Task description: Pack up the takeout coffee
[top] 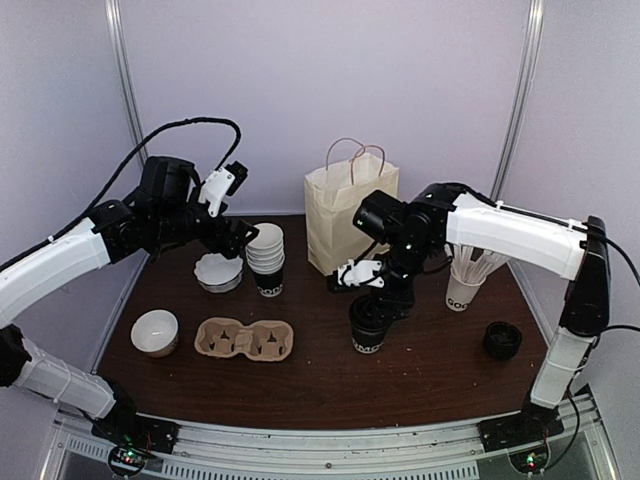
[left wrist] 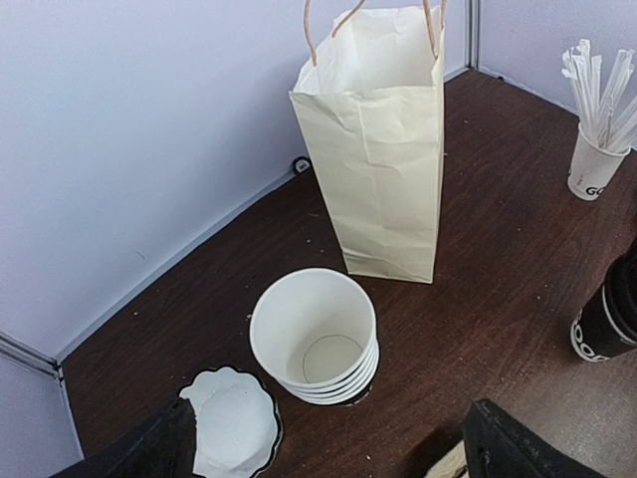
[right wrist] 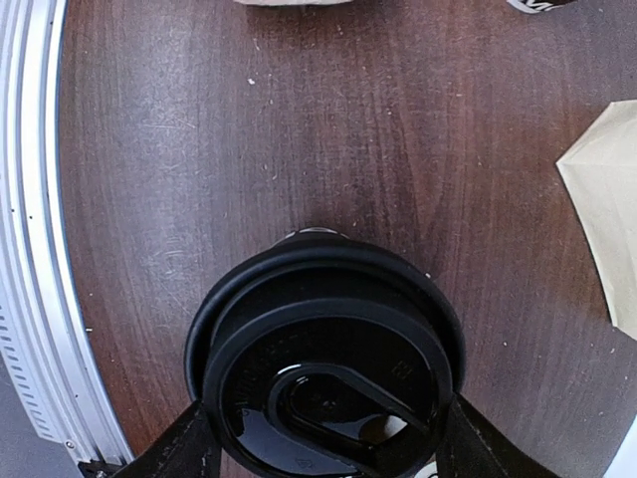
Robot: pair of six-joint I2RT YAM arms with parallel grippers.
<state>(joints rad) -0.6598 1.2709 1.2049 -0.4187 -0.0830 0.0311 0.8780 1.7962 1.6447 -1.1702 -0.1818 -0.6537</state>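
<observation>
Nearest the arm bases lie a cardboard carrier (top: pixel 243 339) and, left of it, a white bowl (top: pixel 155 332) on the dark surface (top: pixel 330 385). Right of the carrier the right end effector holds the takeout coffee (top: pixel 367 330), lidded and upright, on the near side of the paper bag (top: pixel 345 215). The right end effector (top: pixel 375 305) is down over it with a finger at each side of the lid rim. They press on it, gripping the cup. The left end effector (left wrist: pixel 328 453) hangs far left, fingers spread wide and empty, above a stack of unlidded cups (left wrist: pixel 315 337) and a white scalloped lid (left wrist: pixel 234 423). A white cup of sticks (top: pixel 465 285) stands at the right.
</observation>
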